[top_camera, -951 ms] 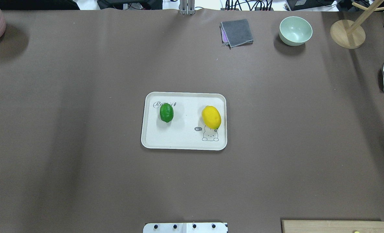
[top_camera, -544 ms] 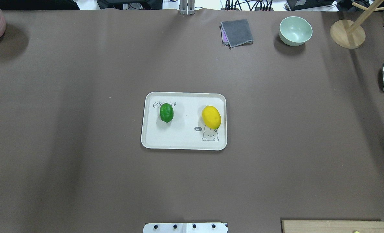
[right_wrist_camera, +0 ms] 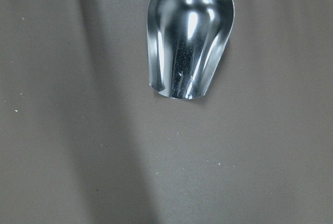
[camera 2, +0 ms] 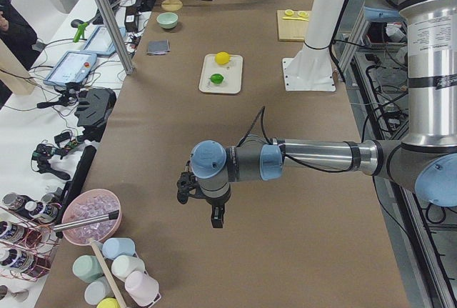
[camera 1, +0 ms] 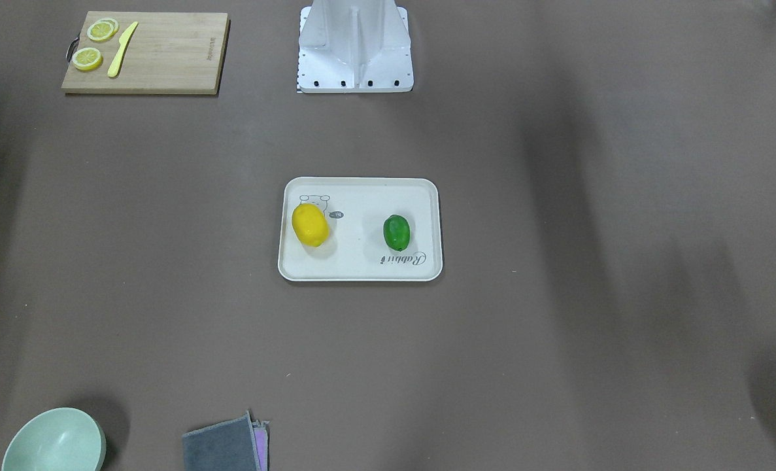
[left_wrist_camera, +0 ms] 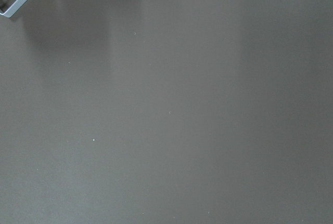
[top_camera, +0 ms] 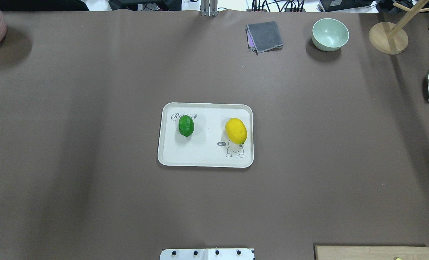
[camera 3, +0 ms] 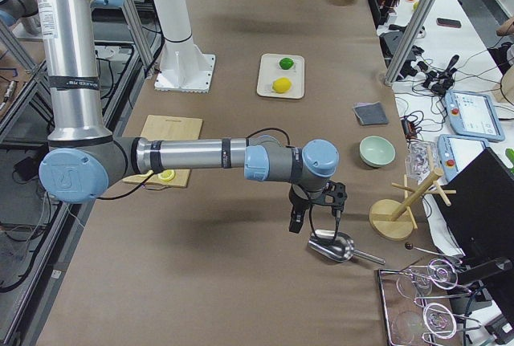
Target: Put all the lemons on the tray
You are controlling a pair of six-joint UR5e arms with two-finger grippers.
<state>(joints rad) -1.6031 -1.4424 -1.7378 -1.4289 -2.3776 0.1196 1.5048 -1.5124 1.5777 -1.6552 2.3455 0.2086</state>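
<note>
**Lemons both on the tray, arms out wide**

The yellow lemon and green lemon lie apart inside the tray's rim, well away from either gripper. By my read nothing is left to carry. The good move is to hold both arms off and leave the tray alone.

The left gripper and right gripper show only in the side views, so I cannot tell whether they are parted or closed.

The right wrist view and the right side view show a metal scoop near that gripper. The front-facing view and both side views show lemon slices on the cutting board.
</note>
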